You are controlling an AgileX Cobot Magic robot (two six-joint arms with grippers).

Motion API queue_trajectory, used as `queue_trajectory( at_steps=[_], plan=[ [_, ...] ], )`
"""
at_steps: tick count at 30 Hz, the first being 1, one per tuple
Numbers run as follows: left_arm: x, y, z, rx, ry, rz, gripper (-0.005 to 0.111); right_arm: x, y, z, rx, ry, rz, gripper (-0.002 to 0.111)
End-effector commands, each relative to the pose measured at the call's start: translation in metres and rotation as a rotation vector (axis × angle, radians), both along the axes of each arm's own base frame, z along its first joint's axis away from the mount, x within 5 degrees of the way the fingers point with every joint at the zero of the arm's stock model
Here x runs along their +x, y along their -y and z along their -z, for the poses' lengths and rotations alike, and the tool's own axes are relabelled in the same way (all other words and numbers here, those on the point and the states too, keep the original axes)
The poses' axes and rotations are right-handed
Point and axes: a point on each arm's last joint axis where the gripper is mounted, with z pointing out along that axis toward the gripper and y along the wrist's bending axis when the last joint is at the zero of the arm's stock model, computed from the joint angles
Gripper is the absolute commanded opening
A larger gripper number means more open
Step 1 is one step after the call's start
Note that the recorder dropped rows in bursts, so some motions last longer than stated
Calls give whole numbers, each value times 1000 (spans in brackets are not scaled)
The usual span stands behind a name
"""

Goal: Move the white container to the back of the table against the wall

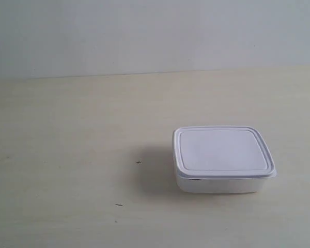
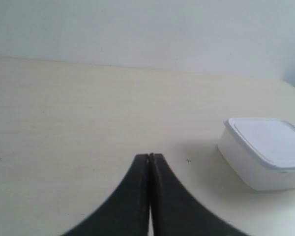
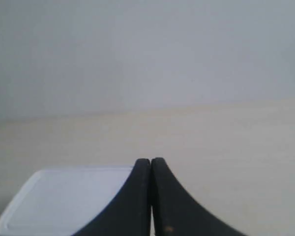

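The white container point(image 1: 222, 158), a shallow lidded box with rounded corners, rests on the cream table point(image 1: 72, 139) at the exterior view's right, well short of the pale wall point(image 1: 144, 31). Neither arm shows in the exterior view. In the left wrist view my left gripper point(image 2: 150, 156) is shut with nothing in it, and the white container point(image 2: 265, 152) lies off to one side, apart from the black fingers. My right gripper point(image 3: 150, 161) is also shut and empty, with the white container point(image 3: 64, 199) close under and beside its fingers.
A few tiny dark marks point(image 1: 138, 163) dot the table near the container. The table's back edge meets the wall point(image 2: 137, 29) along a straight line. No other objects are in view.
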Motion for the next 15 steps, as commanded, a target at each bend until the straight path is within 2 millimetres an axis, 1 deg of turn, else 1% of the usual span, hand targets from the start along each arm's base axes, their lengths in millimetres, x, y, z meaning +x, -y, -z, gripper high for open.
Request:
queue_trajectory(
  at_steps=[1, 3, 6, 10, 12, 15],
  plan=[
    [1, -3, -6, -55, 45, -45, 0, 0, 2, -11, 223, 116, 33, 0],
    [1, -3, -6, -82, 42, -49, 0, 0, 3, -13, 302, 129, 39, 0],
    [1, -3, -7, -143, 32, -58, 0, 0, 4, -16, 354, 151, 48, 0],
    [1, -4, -7, -146, 35, -62, 0, 0, 3, -15, 414, 134, 44, 0],
    [1, -2, -14, -139, 42, -46, 0, 0, 1, -15, 415, 103, 26, 0],
    [4, -2, -25, -146, 50, -46, 0, 1, -1, -28, 444, 75, 5, 0]
  ],
)
